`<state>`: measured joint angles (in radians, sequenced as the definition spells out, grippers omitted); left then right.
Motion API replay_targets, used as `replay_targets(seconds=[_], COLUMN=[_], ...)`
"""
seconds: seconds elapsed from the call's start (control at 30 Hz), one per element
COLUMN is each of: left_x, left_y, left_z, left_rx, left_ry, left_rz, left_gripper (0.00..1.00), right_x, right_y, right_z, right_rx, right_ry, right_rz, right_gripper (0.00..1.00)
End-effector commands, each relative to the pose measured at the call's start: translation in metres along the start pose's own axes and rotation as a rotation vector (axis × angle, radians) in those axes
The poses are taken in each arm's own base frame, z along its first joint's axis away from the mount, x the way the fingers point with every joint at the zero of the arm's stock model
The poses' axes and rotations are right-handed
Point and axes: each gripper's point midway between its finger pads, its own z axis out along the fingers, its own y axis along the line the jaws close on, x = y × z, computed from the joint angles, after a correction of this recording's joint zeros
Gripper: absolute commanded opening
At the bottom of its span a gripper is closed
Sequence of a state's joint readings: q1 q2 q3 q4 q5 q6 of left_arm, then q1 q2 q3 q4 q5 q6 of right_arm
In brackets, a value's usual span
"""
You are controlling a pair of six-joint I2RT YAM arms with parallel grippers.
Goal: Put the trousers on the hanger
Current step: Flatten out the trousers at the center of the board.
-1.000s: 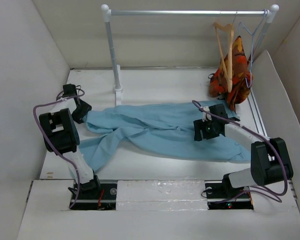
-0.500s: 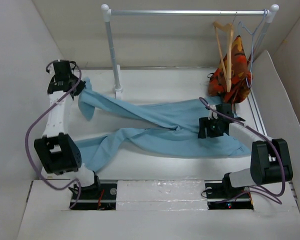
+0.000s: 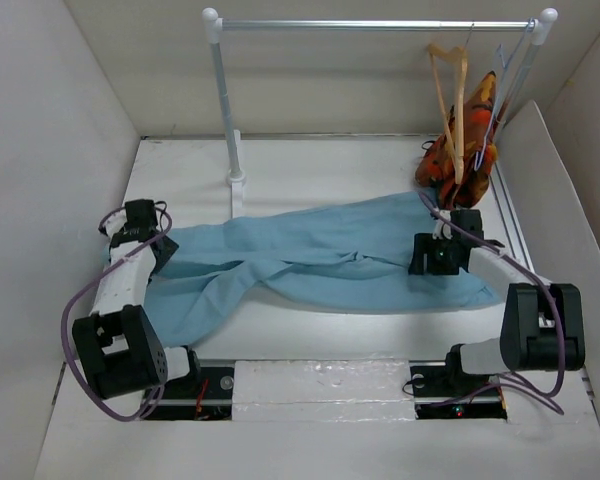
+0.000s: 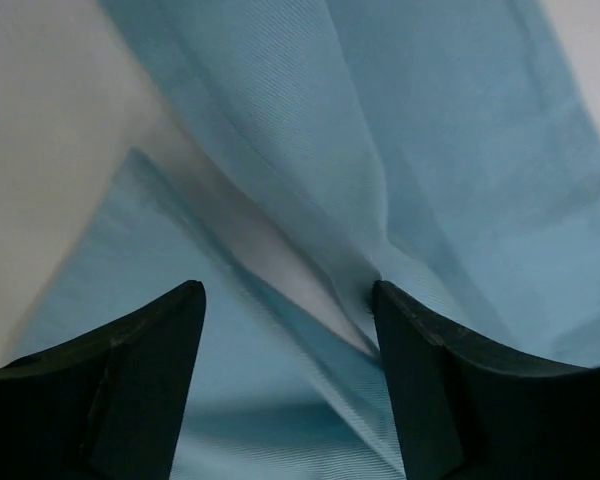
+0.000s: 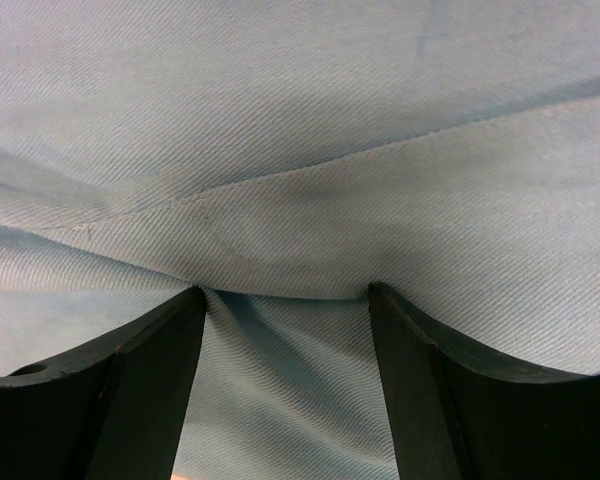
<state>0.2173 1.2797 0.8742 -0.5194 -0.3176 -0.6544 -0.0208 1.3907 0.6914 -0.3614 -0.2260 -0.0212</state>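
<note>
Big white table (image 3: 310, 165) w/ a clothes rail (image 3: 375, 24) standing at its back; I'll place everything off that rail. The trousers (image 3: 310, 255) lie flat on the table on the near side of the rail, stretched under most of its span. The two legs trail out toward the rail's left end, the waist end sits below its right end, & they're not on anything yet. An orange-red garment (image 3: 435, 170) hangs at the rail's right end. The hanger (image 3: 460, 115) is hooked on the rail right against it, & a wire hanger (image 3: 500, 70) is just beside, closer to the rail's right end. The right hand (image 5: 285, 292) is down on the cloth below the rail's right end, fingers spread, tips pressed into the fabric w/ a ridge puckered between them, not pinched. The left hand (image 4: 287, 290) is over the leg ends, out by the rail's left end, fingers spread too, gripping nothing. Risks, imo: the hanger is crowded by the garment & the wire one, so a reach could snag the wrong thing or set it swinging. The cloth is long & floppy, so a grab on that ridge may catch one layer only & the legs will drag or slide off. Count: 1 table, 1 rail, 1 pr trousers, 1 other garment, 2 hangers (1 wood, 1 wire), 2 hands.
</note>
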Motion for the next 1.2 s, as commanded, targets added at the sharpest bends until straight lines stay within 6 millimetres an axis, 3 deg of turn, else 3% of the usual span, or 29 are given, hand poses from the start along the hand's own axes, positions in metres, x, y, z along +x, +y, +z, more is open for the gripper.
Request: replay_targets(seconds=[0.0,0.07,0.13,0.17,0.2,0.23,0.27,0.33,0.37,0.43,0.5,0.57,0.63,0.77,0.97,1.03,1.1,1.13,1.17], left_x=[-0.020,-0.044,-0.074,-0.081,-0.088,-0.098,-0.090,-0.091,-0.080,-0.078,-0.056,-0.044,-0.036,-0.028,-0.006,0.004,0.003,0.003,0.000], left_y=[-0.012,-0.013,-0.015,-0.017,-0.019,-0.028,-0.038,-0.049,-0.053,-0.070,-0.087,-0.095,-0.098,-0.100,-0.092,-0.091,-0.095,-0.100,-0.105], left_z=[-0.028,-0.050,-0.068,-0.068,-0.066,-0.069,-0.048,-0.033,-0.010,0.007,0.044,0.057,0.068,0.084,0.113,0.119,0.119,0.117,0.117], left_rx=[0.111,0.139,0.155,0.150,0.140,0.154,0.136,0.121,0.089,0.119,0.120,0.128,0.123,0.124,0.061,0.060,0.082,0.100,0.115], left_ry=[-0.075,-0.158,-0.266,-0.286,-0.288,-0.292,-0.230,-0.198,-0.144,-0.113,0.000,0.062,0.092,0.100,0.148,0.161,0.155,0.147,0.146], left_rz=[-0.087,-0.122,-0.145,-0.125,-0.128,-0.125,-0.080,-0.090,-0.066,-0.067,-0.019,-0.009,-0.005,-0.005,0.021,0.040,0.042,0.049,0.047], left_gripper=[0.63,0.56,0.59,0.92,0.99,0.99,0.99,0.99,0.97,0.90,0.64,0.56,0.58,0.74,0.75,0.69,0.34,0.00,0.00], right_x=[0.010,0.014,0.009,0.006,0.000,-0.005,-0.007,-0.013,-0.015,-0.018,-0.022,-0.025,-0.029,-0.027,-0.021,-0.025,-0.031,-0.038,-0.040], right_y=[-0.023,-0.031,-0.028,-0.025,-0.022,-0.014,-0.007,0.002,0.005,0.005,0.010,0.013,0.025,0.044,0.054,0.050,0.043,0.041,0.038], right_z=[-0.008,-0.013,-0.020,-0.023,-0.025,-0.027,-0.026,-0.027,-0.029,-0.031,-0.034,-0.034,-0.033,-0.028,-0.030,-0.033,-0.037,-0.039,-0.039], right_rx=[0.070,0.087,0.071,0.057,0.044,0.005,-0.015,-0.041,-0.048,-0.048,-0.063,-0.080,-0.137,-0.192,-0.168,-0.141,-0.109,-0.101,-0.102], right_ry=[-0.008,-0.017,-0.045,-0.060,-0.086,-0.104,-0.103,-0.109,-0.119,-0.131,-0.155,-0.166,-0.180,-0.154,-0.137,-0.151,-0.162,-0.176,-0.177], right_rz=[0.059,0.095,0.108,0.104,0.096,0.127,0.109,0.088,0.077,0.070,0.053,0.048,0.016,-0.034,-0.083,-0.084,-0.075,-0.069,-0.058], right_gripper=[0.71,0.70,0.67,0.65,0.64,0.64,0.64,0.64,0.64,0.61,0.53,0.37,0.32,0.41,0.49,0.51,0.52,0.53,0.53])
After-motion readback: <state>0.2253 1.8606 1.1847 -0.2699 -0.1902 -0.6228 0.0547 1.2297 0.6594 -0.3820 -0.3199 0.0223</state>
